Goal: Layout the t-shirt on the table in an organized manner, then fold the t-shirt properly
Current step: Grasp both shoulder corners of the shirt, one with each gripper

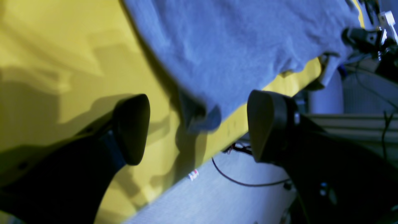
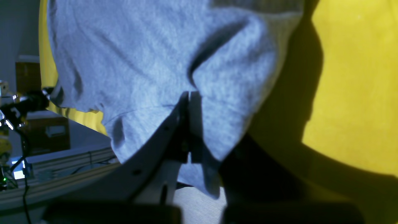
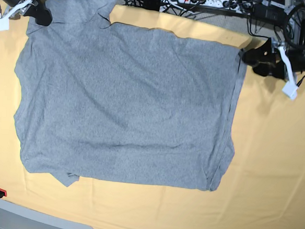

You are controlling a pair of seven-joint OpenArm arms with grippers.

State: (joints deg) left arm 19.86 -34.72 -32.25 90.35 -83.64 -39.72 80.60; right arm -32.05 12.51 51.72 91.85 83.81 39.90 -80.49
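So the t-shirt (image 3: 127, 107) is lying mostly flat in the middle-left of the table (image 3: 274, 170), plain grey side up, no lettering showing. It's not tidy yet though: one top corner is bunched up past the far edge, and there's a little folded-under flap at the near left corner.

The right hand (image 2: 189, 93) has its two fingers pressed tight together with a pinch of grey cloth caught between them, right at the shirt's far corner by the table edge. My guess is it's got hold there so it can tug that bunched bit straight. The left hand (image 1: 199, 127) is doing the opposite, spread wide and holding nothing, sitting just off the shirt's other far corner where the fabric tip (image 1: 202, 116) pokes in between its fingers. Looks lined up to grab it, I'd say.

The overhead view shows the hands too; you see black fingers on white mounts at the two far corners. The wrist cameras show one pinching and one gaping. But the wrist views can't tell you how the whole shirt is lying; only the top one does.
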